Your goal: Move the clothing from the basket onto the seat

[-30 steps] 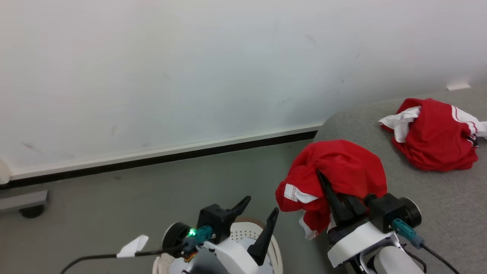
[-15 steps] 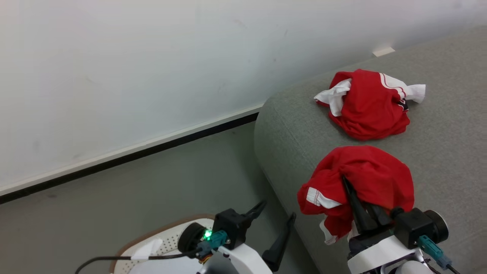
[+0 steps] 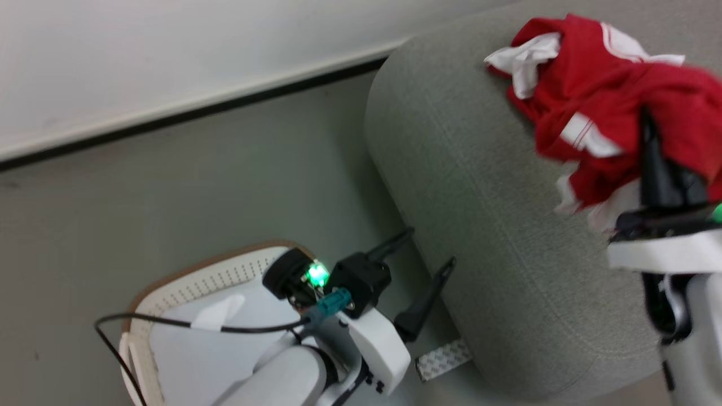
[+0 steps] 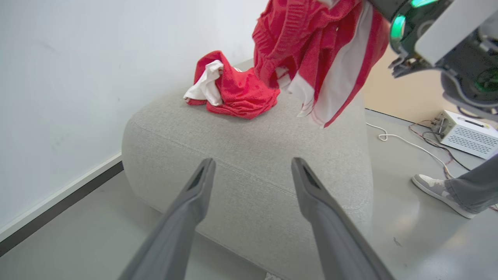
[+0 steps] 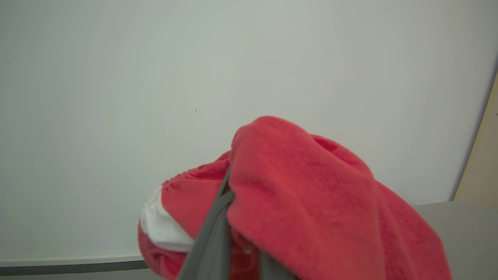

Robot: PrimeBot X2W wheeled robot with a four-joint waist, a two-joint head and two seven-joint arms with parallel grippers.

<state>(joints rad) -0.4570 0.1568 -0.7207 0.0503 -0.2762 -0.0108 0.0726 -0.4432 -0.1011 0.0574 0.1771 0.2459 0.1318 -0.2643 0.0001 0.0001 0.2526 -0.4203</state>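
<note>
My right gripper (image 3: pixel 648 121) is shut on a red and white piece of clothing (image 3: pixel 671 96), held up above the grey seat (image 3: pixel 479 197). In the right wrist view the cloth (image 5: pixel 311 186) drapes over one dark finger (image 5: pixel 212 237) and hides the other. A second bunched red garment (image 3: pixel 555 53) lies on the seat behind it; the left wrist view shows it (image 4: pixel 237 89) beyond the hanging one (image 4: pixel 311 42). My left gripper (image 3: pixel 430 246) stands open and empty by the seat's near corner. The white basket (image 3: pixel 186 287) sits on the floor under my left arm, partly hidden.
A white wall with a dark skirting runs behind the seat. A strip of patterned tape (image 3: pixel 443 358) lies on the floor at the seat's foot. To the seat's far side stand a person's shoe (image 4: pixel 435 186), a white box (image 4: pixel 467 132) and loose cables.
The head camera has swung and dipped, bringing the basket and seat further into view. My right gripper has carried its garment over the seat, close to the lying garment. The left gripper stays open.
</note>
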